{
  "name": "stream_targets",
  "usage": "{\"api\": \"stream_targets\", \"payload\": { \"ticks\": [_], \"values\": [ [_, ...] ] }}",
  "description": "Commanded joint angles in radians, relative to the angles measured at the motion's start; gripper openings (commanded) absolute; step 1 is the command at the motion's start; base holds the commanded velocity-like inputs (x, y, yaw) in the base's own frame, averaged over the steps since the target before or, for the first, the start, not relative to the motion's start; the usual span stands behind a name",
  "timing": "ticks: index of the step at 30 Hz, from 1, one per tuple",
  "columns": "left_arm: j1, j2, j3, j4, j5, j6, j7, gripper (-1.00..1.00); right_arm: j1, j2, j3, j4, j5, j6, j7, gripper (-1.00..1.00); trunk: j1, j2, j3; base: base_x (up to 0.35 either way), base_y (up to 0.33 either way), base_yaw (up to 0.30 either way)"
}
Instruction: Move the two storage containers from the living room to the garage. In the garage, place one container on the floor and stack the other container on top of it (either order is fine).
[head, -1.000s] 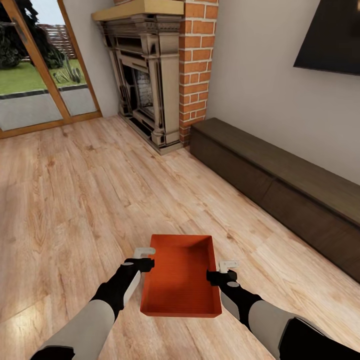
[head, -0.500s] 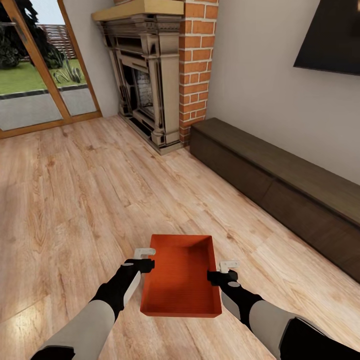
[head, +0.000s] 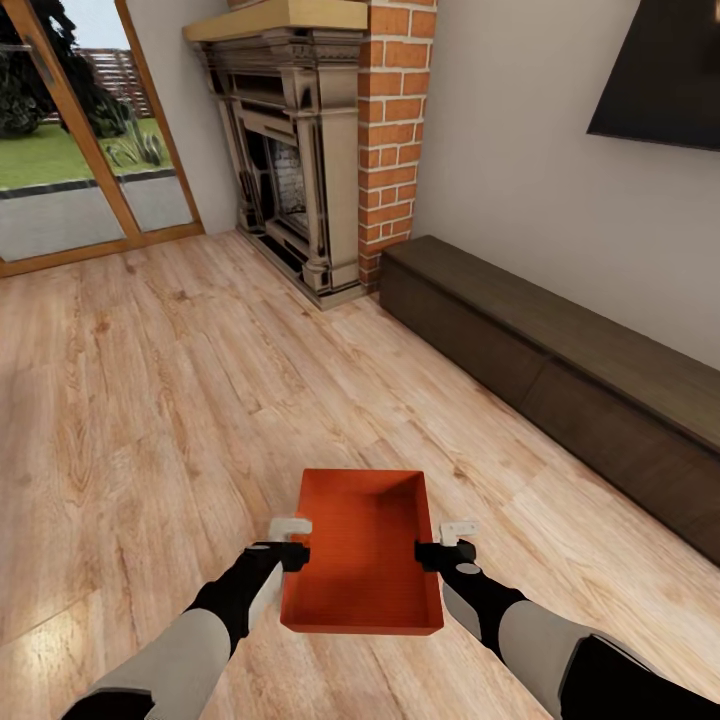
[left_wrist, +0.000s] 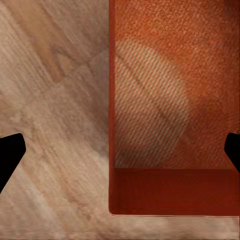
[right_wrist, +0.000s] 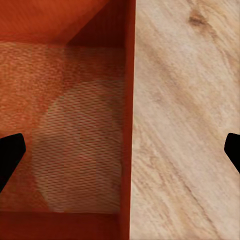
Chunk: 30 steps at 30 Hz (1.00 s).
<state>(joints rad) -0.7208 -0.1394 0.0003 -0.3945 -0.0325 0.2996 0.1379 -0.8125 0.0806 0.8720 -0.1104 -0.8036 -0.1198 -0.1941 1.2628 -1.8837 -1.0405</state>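
Observation:
One orange-red storage container (head: 362, 548) lies on the living room's light wood planks, close in front of me, its open top facing up. My left gripper (head: 290, 537) is open at its left long wall. In the left wrist view that thin wall (left_wrist: 112, 100) runs between the two dark fingertips (left_wrist: 10, 155). My right gripper (head: 447, 541) is open at the right long wall, and the right wrist view shows this wall (right_wrist: 128, 100) between its fingertips (right_wrist: 10, 155). The ribbed bottom (right_wrist: 75, 150) holds nothing. The garage is out of view.
A long dark low cabinet (head: 560, 380) runs along the right wall under a black TV (head: 665, 75). A red-brick fireplace (head: 310, 150) stands ahead, with wood-framed glass doors (head: 70, 140) at the far left. Open plank floor (head: 150, 400) stretches ahead and to the left.
My left gripper has shifted a little nearer to me along the container's left wall. The right gripper and the container have stayed put.

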Motion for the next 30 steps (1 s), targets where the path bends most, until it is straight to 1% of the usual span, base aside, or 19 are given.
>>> {"api": "stream_targets", "payload": {
  "ticks": [1, 4, 12, 16, 20, 28, 30],
  "values": [
    [0.000, 0.000, 0.000, 0.018, -0.004, 0.002, 0.002, 1.00, 0.000, 0.000, 0.009, 0.000, -0.009, -0.003, -0.004, 1.00, 0.000, 0.000, -0.001, 0.000, 0.000, 0.000],
    [-0.001, 0.001, 0.001, 0.042, -0.005, -0.004, 0.002, 1.00, 0.000, 0.001, 0.009, 0.000, -0.009, -0.001, -0.004, 1.00, 0.000, 0.000, -0.001, 0.000, 0.000, 0.000],
    [-0.002, 0.002, 0.003, 0.044, -0.004, -0.008, 0.002, 1.00, 0.000, 0.000, 0.009, 0.000, -0.009, 0.001, -0.004, 1.00, 0.000, 0.000, -0.001, 0.000, 0.000, 0.000],
    [-0.002, 0.002, 0.004, 0.014, -0.005, -0.007, 0.003, 1.00, 0.000, -0.001, 0.009, 0.000, -0.009, 0.001, -0.004, 1.00, 0.000, 0.000, -0.001, 0.000, 0.000, 0.000],
    [-0.002, 0.001, 0.003, -0.038, -0.006, -0.007, 0.004, 1.00, 0.000, -0.002, 0.009, 0.000, -0.009, 0.000, -0.004, 1.00, 0.000, 0.000, -0.001, 0.000, 0.000, 0.000],
    [-0.002, 0.001, 0.007, -0.047, -0.006, -0.007, 0.005, 1.00, 0.000, -0.002, 0.009, 0.000, -0.009, 0.000, -0.004, 1.00, 0.000, 0.000, -0.001, 0.000, 0.000, 0.000],
    [-0.002, 0.001, 0.006, -0.047, -0.006, -0.007, 0.005, 1.00, 0.000, -0.002, 0.009, 0.000, -0.009, 0.000, -0.004, 1.00, 0.008, -0.014, -0.007, 0.000, 0.000, 0.000]
  ]
}}
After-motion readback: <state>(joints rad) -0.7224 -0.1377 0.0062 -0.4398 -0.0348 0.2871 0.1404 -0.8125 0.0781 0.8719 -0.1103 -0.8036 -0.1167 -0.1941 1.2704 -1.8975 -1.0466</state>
